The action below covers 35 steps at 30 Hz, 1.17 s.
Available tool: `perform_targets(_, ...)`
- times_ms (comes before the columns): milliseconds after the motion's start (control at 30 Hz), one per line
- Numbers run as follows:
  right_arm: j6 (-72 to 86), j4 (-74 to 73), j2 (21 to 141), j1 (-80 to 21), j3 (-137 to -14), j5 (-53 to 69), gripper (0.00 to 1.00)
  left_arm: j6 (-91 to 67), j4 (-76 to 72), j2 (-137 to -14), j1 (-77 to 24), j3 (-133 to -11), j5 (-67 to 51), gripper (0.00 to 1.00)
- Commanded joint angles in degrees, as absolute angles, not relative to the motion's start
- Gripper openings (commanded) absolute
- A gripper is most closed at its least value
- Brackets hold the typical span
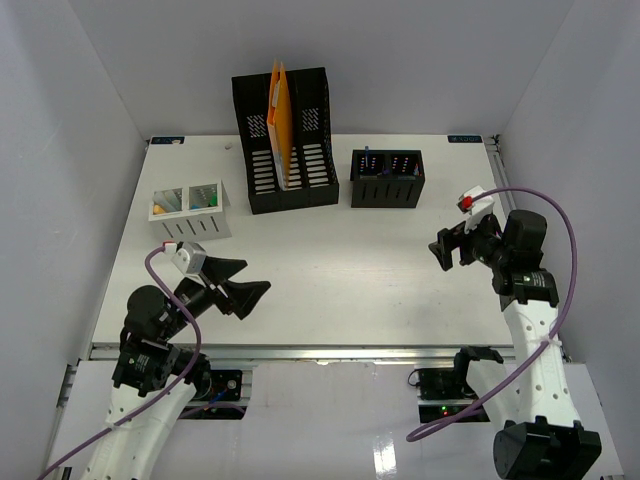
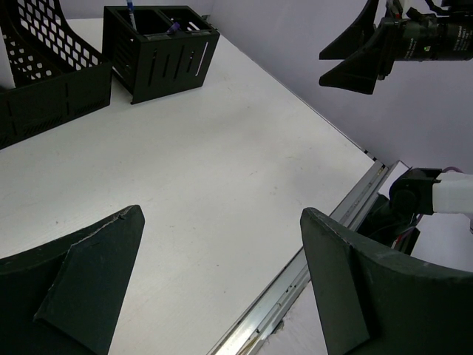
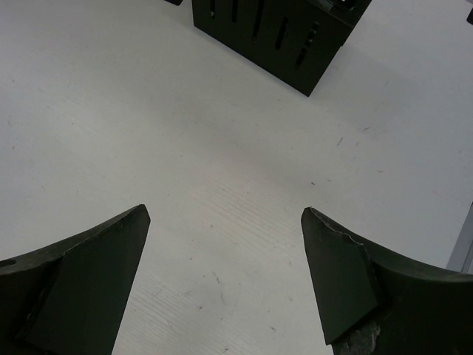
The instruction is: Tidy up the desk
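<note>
The desk (image 1: 340,260) is a large white tabletop with a silver rail (image 1: 330,352) along its front edge. My left gripper (image 1: 245,283) hovers high over the near left part, open with nothing between its fingers (image 2: 89,281). My right gripper (image 1: 445,250) hangs over the right side, open and empty, its fingers (image 3: 347,274) spread above bare white surface (image 3: 222,185). In the left wrist view the right gripper (image 2: 347,59) shows at the top right.
A black file rack (image 1: 285,140) with orange folders (image 1: 282,120) stands at the back centre. A black pen holder (image 1: 387,178) with pens sits to its right. A white two-compartment tray (image 1: 190,210) with small items stands at the left. Walls enclose three sides.
</note>
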<state>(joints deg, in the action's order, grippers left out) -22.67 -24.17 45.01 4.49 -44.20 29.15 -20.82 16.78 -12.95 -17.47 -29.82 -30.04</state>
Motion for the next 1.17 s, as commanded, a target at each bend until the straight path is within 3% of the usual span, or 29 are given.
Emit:
perform_targets(0, -19.2, -17.5, 42.8, 4.7, -41.9, 26.4, 0.9, -20.5, 17.2, -12.9, -17.6, -29.4, -30.1, 0.98)
perform_targets(1133, -16.3, -16.5, 41.4, 4.7, -42.4, 26.9, 0.9, -20.8, 17.2, -12.5, -17.6, -29.4, -29.6, 0.98)
